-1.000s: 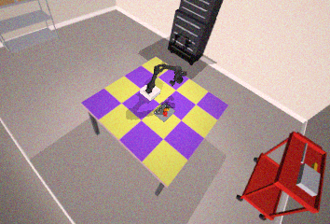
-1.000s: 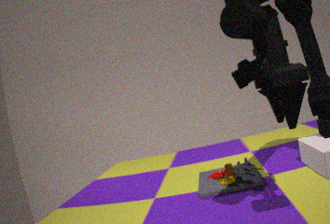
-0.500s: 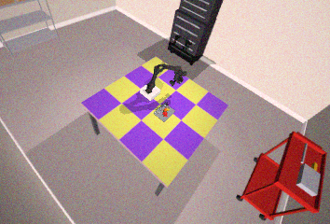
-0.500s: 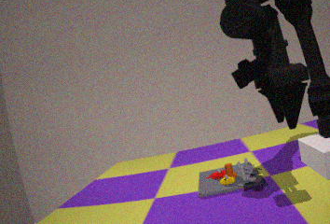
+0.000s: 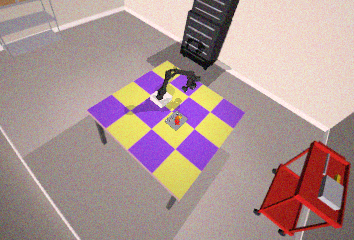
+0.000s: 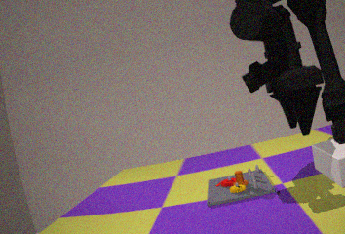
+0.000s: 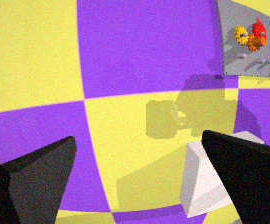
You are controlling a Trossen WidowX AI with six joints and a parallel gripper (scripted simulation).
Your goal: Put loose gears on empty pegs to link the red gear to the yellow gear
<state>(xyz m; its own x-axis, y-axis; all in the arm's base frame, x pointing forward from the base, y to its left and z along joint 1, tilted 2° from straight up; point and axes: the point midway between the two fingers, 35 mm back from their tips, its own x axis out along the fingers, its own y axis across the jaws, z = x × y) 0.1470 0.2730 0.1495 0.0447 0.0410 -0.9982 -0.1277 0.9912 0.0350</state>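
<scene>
The grey board (image 5: 171, 125) (image 6: 217, 196) (image 7: 234, 62) lies on the table. On it are the red gear (image 6: 225, 183) (image 7: 259, 29) and the yellow gear (image 6: 237, 189) (image 7: 240, 35). An orange piece with a tall round stem (image 6: 239, 176) (image 7: 259, 42) stands between or beside them; whether its teeth mesh with both cannot be told. Small grey pegs stand on the board's side nearer the arm base. The yellow gear's stripe is too small to tell clearly. My gripper (image 5: 187, 89) (image 6: 299, 131) (image 7: 141, 141) is open and empty, high above the table and off to the side of the board. No loose gear shows on the table.
The arm's white base (image 5: 160, 99) (image 6: 328, 159) (image 7: 194, 185) stands on the purple and yellow checkered table (image 5: 175, 171) near the board. The arm's shadow falls between base and board. A black cabinet (image 5: 209, 21) and a red cart (image 5: 305, 191) stand away from the table.
</scene>
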